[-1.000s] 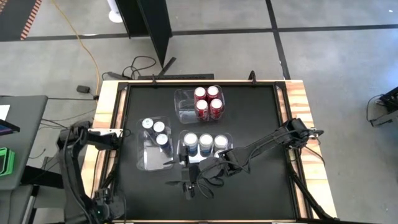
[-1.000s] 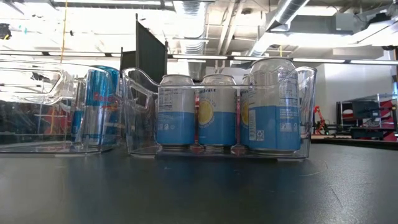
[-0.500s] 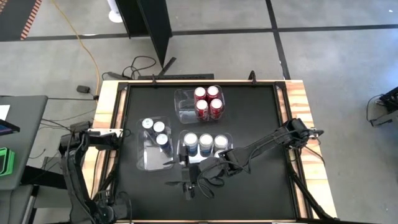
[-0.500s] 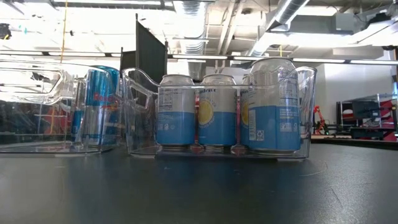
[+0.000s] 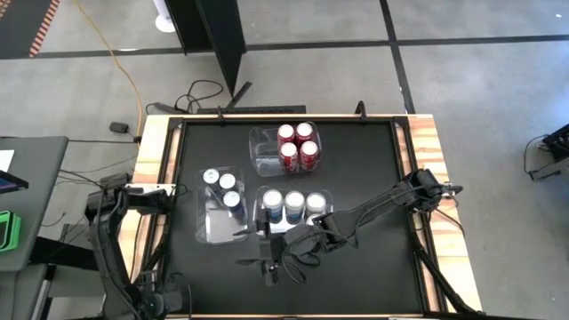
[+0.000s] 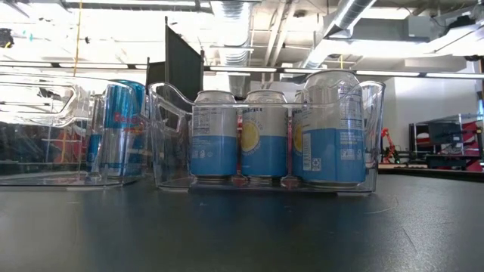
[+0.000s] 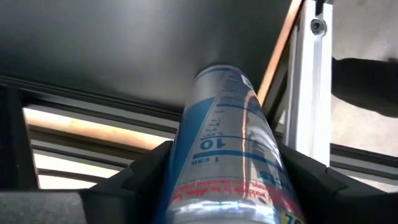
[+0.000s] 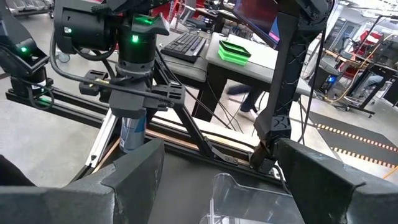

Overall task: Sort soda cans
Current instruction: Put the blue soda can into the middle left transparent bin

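My left gripper [image 5: 163, 197] is at the table's left edge, shut on a silver and light blue soda can [image 7: 233, 143], which also shows as the can [image 8: 132, 132] in the right wrist view. The arm hides this can in the high view. My right gripper [image 8: 221, 180] is open over the table's near middle [image 5: 289, 240], facing the left edge. Four light blue cans [image 5: 292, 206] stand in the middle bin [image 6: 265, 143]. Three dark blue cans [image 5: 222, 187] stand in the left bin and several red cans [image 5: 298, 145] in the far bin. My left gripper pinches the can between its two fingers [image 7: 140, 180], one on each side of the upper part of its wall [image 7: 230, 186]. It comes from above, pointing down. The can hangs upright below the gripper, lifted clear, beside the table's wooden left edge [image 8: 132, 140].
The three clear bins [image 5: 213, 227] sit close together in the table's middle, and the left one has room at its near end. Desks, a keyboard and frames [image 8: 186, 43] lie beyond the left edge. The black table surface [image 5: 364, 160] is bare on the right.
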